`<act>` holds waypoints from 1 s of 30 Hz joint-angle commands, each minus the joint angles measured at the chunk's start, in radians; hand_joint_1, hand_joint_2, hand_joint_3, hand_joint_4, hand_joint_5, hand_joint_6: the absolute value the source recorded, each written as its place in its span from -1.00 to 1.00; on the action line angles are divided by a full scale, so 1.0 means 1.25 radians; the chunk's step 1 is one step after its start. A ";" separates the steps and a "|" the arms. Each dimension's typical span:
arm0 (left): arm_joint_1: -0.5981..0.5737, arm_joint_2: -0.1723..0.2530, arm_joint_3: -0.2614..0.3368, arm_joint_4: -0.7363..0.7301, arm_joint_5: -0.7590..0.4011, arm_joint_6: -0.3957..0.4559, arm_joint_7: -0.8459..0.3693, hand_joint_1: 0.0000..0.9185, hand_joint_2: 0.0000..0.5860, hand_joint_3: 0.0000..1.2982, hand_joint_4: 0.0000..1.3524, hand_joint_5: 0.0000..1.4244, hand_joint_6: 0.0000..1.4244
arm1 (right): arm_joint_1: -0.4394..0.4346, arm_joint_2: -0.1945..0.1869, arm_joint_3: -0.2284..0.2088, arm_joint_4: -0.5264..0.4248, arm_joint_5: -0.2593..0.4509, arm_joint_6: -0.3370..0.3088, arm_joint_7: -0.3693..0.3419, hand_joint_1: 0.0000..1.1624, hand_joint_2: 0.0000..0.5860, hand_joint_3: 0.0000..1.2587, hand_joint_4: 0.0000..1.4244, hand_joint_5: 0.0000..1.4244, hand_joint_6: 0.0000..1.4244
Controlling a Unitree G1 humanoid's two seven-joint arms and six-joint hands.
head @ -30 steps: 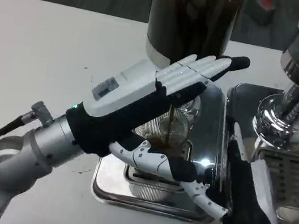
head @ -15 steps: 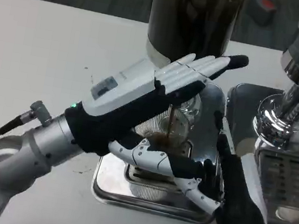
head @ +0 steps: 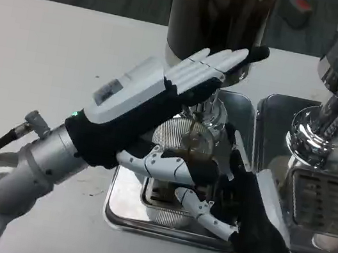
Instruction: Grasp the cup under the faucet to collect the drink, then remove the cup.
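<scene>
My left hand (head: 160, 102) presses the faucet (head: 208, 107) with flat, empty fingers; my right hand (head: 234, 199) reaches for the filling cup (head: 185, 145), and jerking it could spill.

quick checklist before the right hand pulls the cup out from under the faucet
1. Cup under the spout: ok. The clear plastic cup stands on the shiny steel drip tray, in line with the stream.
2. Flow stopped: not ok. A thin brown stream is falling into the cup.
3. Left hand at the tap: ok, fingers up against the dark tall drink dispenser.
4. Right hand grip on the cup: not ok. Its fingers are still open near the cup.
5. Fill level: cannot tell; dark liquid shows low in the cup.
6. Exit path toward the robot: cannot tell; both hands crowd the tray's front.
</scene>
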 commanded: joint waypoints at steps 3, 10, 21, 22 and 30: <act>0.015 0.020 0.033 -0.017 0.005 0.022 0.016 -1.00 -0.53 -1.00 -1.00 -0.95 -1.00 | -0.007 -0.007 -0.005 0.007 0.015 -0.024 0.010 0.13 -0.26 -1.00 -1.00 -1.00 -1.00; 0.051 0.048 0.114 -0.070 -0.021 0.042 0.035 -1.00 -0.53 -1.00 -1.00 -0.96 -1.00 | -0.015 -0.010 -0.003 0.021 0.027 -0.032 0.019 0.13 -0.26 -1.00 -1.00 -1.00 -1.00; 0.172 0.080 0.243 -0.134 -0.076 0.083 0.059 -1.00 -0.49 -1.00 -1.00 -0.97 -1.00 | -0.040 -0.008 -0.006 0.052 0.037 -0.033 0.030 0.13 -0.26 -1.00 -1.00 -1.00 -1.00; 0.182 0.080 0.251 -0.132 -0.078 0.084 0.061 -1.00 -0.49 -1.00 -1.00 -0.97 -1.00 | -0.044 -0.007 -0.007 0.055 0.039 -0.033 0.031 0.13 -0.26 -1.00 -1.00 -1.00 -1.00; 0.250 0.091 0.316 -0.101 -0.045 0.105 0.097 -1.00 -0.48 -1.00 -1.00 -0.97 -1.00 | -0.072 -0.008 -0.008 0.082 0.052 -0.038 0.046 0.13 -0.26 -1.00 -1.00 -1.00 -1.00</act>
